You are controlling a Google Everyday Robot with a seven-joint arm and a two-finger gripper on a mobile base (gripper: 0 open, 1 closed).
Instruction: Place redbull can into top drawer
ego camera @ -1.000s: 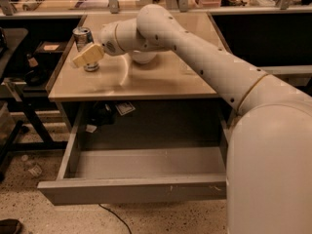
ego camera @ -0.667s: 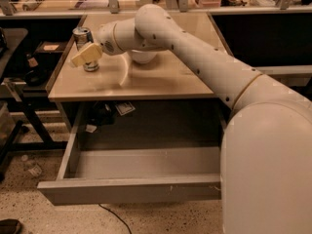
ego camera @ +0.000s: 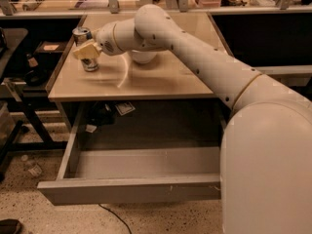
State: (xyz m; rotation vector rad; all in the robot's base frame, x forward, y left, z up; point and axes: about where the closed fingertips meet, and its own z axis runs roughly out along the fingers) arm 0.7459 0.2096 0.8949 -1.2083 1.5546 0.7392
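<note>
Camera view shows the redbull can point(ego camera: 90, 64) standing upright near the left edge of the beige table point(ego camera: 161, 82), with the gripper point(ego camera: 87, 51) across its mid-height; whether it is clamped on the can or only against it, I cannot tell. As 1 slim metal can it is probably light, smooth-sided and easy to dent or tip, so a gentle hold around the middle of the body looks best. The top drawer point(ego camera: 126, 189) stands pulled open below the table, well apart from the can.

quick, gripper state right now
gripper: at the upright redbull can on the table; partly open; whether it is closing cannot be told
</note>
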